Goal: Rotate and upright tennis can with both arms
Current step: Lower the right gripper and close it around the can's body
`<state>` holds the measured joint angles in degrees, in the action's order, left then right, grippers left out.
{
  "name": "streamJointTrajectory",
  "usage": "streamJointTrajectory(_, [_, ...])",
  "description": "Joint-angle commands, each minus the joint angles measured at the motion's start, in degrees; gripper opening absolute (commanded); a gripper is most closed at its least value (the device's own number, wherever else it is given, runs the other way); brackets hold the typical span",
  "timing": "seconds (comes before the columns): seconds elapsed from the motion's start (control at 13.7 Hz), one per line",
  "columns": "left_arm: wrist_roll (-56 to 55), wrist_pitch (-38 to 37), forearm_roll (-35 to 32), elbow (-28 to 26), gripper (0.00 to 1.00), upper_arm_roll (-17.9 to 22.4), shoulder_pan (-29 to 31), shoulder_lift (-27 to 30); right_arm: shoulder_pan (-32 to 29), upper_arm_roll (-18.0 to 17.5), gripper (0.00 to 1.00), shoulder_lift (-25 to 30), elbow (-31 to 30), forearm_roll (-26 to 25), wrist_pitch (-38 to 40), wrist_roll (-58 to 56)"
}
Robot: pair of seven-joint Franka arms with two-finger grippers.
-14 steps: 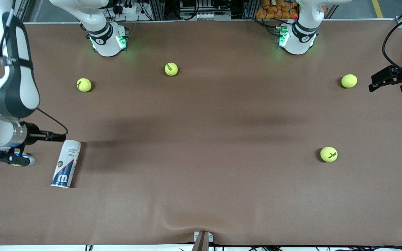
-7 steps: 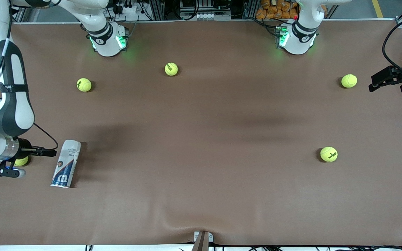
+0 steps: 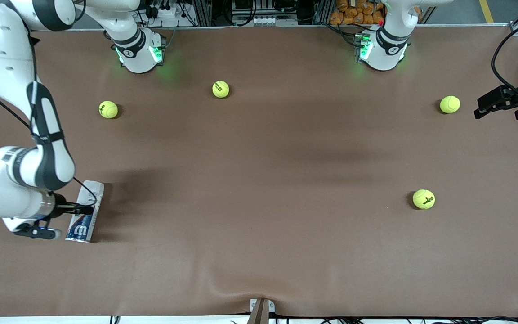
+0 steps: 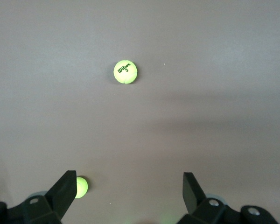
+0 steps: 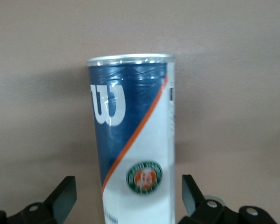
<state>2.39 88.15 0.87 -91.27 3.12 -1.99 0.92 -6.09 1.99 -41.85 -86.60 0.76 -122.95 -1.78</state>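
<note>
The tennis can point(image 3: 82, 230) lies on its side near the table's edge at the right arm's end. Its dark blue end with the silver rim points toward the front camera. My right gripper point(image 3: 79, 209) is over the can's middle. In the right wrist view the can point(image 5: 133, 135) fills the space between the open fingers of the right gripper point(image 5: 127, 183), and neither finger touches it. My left gripper point(image 3: 484, 106) waits open and empty at the left arm's end of the table. The left wrist view shows two balls on the table between the fingers of the left gripper point(image 4: 130, 181).
Tennis balls lie loose on the brown table: two point(image 3: 108, 109) point(image 3: 221, 89) near the right arm's base, one point(image 3: 449, 104) beside the left gripper, one point(image 3: 423, 199) nearer the front camera. The left wrist view shows two balls point(image 4: 125, 72) point(image 4: 81, 186).
My right arm has swung its gripper from beside the can to over the can's middle. A ball seen beside the can earlier is now hidden under that arm. The left arm has not moved.
</note>
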Motion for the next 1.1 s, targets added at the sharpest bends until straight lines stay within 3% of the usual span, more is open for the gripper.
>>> streamJointTrajectory(0.0, [0.0, -0.2, -1.0, 1.0, 1.00, -0.3, 0.1, -0.4, -1.0, -0.1, 1.00, -2.7, 1.2, 0.2, -0.7, -4.0])
streamJointTrajectory(0.37, [0.2, -0.2, -1.0, 1.0, 1.00, -0.3, 0.3, -0.5, -1.1, -0.1, 1.00, -3.1, -0.1, 0.1, -0.5, -5.6])
streamJointTrajectory(0.44, [0.2, -0.2, -1.0, 1.0, 1.00, -0.2, 0.3, -0.5, -1.1, -0.1, 0.64, -3.2, -0.1, 0.2, -0.6, -5.6])
streamJointTrajectory(0.51, [0.2, -0.2, -1.0, 1.0, 1.00, -0.2, 0.3, -0.5, -1.0, -0.1, 0.47, -3.2, 0.0, 0.2, -0.6, -5.6])
streamJointTrajectory(0.73, [0.2, -0.2, -1.0, 1.0, 1.00, -0.2, 0.3, -0.5, -0.5, -0.1, 0.49, -2.8, 0.6, -0.3, -0.5, -7.7])
streamJointTrajectory(1.02, [0.3, -0.2, -1.0, 1.0, 1.00, -0.2, 0.4, -0.6, 2.6, -0.2, 0.53, 0.4, 3.7, -0.3, 0.2, -25.6])
